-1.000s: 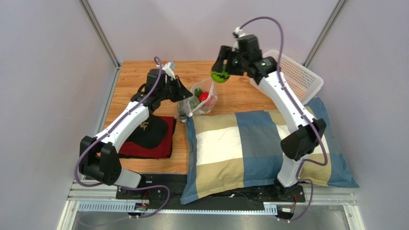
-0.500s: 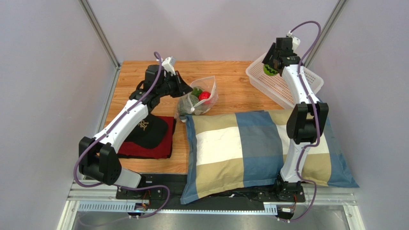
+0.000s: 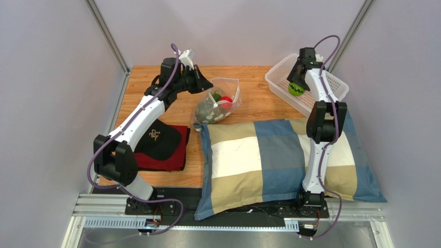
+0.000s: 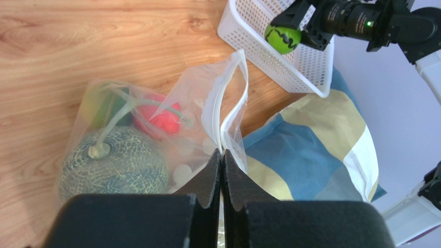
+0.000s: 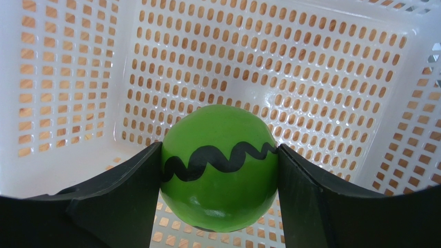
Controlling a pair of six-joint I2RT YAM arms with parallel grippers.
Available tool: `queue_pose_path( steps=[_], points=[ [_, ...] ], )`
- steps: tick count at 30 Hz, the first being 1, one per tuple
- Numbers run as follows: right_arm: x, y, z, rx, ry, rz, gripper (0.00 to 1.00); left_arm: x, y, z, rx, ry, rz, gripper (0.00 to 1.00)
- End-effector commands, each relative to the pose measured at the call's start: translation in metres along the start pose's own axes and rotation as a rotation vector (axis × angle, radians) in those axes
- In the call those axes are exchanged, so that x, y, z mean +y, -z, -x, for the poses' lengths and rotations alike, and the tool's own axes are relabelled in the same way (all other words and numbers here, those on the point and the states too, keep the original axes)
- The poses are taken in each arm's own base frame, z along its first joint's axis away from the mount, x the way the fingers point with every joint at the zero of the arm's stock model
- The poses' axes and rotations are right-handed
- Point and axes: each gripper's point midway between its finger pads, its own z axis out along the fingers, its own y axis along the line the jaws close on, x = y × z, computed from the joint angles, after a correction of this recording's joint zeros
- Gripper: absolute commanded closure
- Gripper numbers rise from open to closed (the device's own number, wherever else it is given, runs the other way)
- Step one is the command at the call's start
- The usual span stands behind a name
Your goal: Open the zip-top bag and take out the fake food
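Observation:
The clear zip-top bag lies open on the wooden table beside the pillow. Inside it show a grey-green netted melon, a red fruit and a green piece. My left gripper is shut on the bag's white zip edge and holds it up; it also shows in the top view. My right gripper is shut on a bright green ball with a black wavy line and holds it inside the white perforated basket. The ball also shows in the top view.
A blue, white and tan checked pillow covers the right front of the table and touches the bag. A black cap on a red cloth lies at the left. The basket stands at the back right corner.
My right gripper carried the green ball from above the bag to the right and down into the basket. My left gripper lifted the bag's edge up and toward the back.

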Motion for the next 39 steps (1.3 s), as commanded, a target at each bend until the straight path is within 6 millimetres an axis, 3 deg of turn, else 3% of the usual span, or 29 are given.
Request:
queue_pose_path(
  steps=[1, 3, 9, 14, 15, 17, 18, 19, 20, 21, 22, 23, 25, 26, 28, 29, 30, 32, 35, 39],
  points=[
    [0.006, 0.013, 0.008, -0.001, -0.007, 0.019, 0.28, -0.021, 0.003, 0.034, -0.066, -0.061, -0.066, 1.00],
    [0.005, 0.018, 0.010, 0.002, -0.002, 0.016, 0.16, -0.020, 0.000, 0.036, -0.063, -0.060, -0.068, 1.00],
    [-0.002, 0.038, 0.015, 0.026, 0.022, -0.008, 0.02, -0.017, -0.007, 0.035, -0.062, -0.044, -0.082, 1.00],
    [-0.005, 0.075, 0.022, 0.022, 0.033, -0.014, 0.02, -0.014, -0.012, 0.030, -0.040, -0.042, -0.092, 1.00],
    [0.001, 0.097, 0.029, 0.000, 0.027, 0.026, 0.04, -0.013, -0.012, 0.030, -0.038, -0.045, -0.090, 1.00],
    [0.041, 0.125, 0.010, 0.036, 0.046, 0.167, 0.07, -0.014, -0.011, 0.027, -0.030, -0.053, -0.095, 1.00],
    [0.056, 0.140, 0.004, 0.040, 0.048, 0.225, 0.13, -0.013, -0.011, 0.026, -0.027, -0.051, -0.095, 1.00],
    [0.071, 0.170, 0.003, 0.026, 0.054, 0.309, 0.16, -0.013, -0.012, 0.025, -0.023, -0.050, -0.097, 1.00],
    [0.094, 0.183, -0.017, 0.041, 0.098, 0.363, 0.22, -0.011, -0.013, 0.023, -0.018, -0.046, -0.095, 1.00],
    [0.103, 0.197, -0.026, 0.039, 0.107, 0.388, 0.24, -0.012, -0.013, 0.023, -0.017, -0.044, -0.099, 1.00],
    [0.113, 0.223, -0.028, 0.017, 0.116, 0.452, 0.27, -0.010, -0.014, 0.022, -0.012, -0.039, -0.096, 1.00],
    [0.136, 0.238, -0.050, 0.032, 0.162, 0.518, 0.35, -0.011, -0.014, 0.023, -0.014, -0.040, -0.099, 1.00],
    [0.154, 0.269, -0.064, 0.019, 0.190, 0.593, 0.41, -0.010, -0.015, 0.023, -0.015, -0.042, -0.097, 1.00],
    [0.172, 0.284, -0.082, 0.017, 0.225, 0.647, 0.45, -0.010, -0.014, 0.024, -0.016, -0.042, -0.095, 1.00],
    [0.188, 0.296, -0.098, 0.030, 0.210, 0.691, 0.47, -0.011, -0.014, 0.024, -0.017, -0.038, -0.097, 1.00],
    [0.208, 0.317, -0.108, 0.021, 0.213, 0.790, 0.51, -0.011, -0.015, 0.024, -0.014, -0.035, -0.101, 1.00],
    [0.212, 0.312, -0.120, 0.041, 0.209, 0.792, 0.55, -0.013, -0.015, 0.024, -0.014, -0.027, -0.105, 1.00],
    [0.231, 0.318, -0.128, 0.024, 0.182, 0.837, 0.56, -0.013, -0.015, 0.024, -0.015, -0.023, -0.109, 1.00],
    [0.243, 0.306, -0.138, 0.061, 0.142, 0.838, 0.60, -0.014, -0.014, 0.021, -0.009, -0.018, -0.111, 1.00],
    [0.254, 0.275, -0.160, 0.130, 0.118, 0.788, 0.62, -0.014, -0.011, 0.021, -0.014, -0.016, -0.107, 1.00]
  ],
)
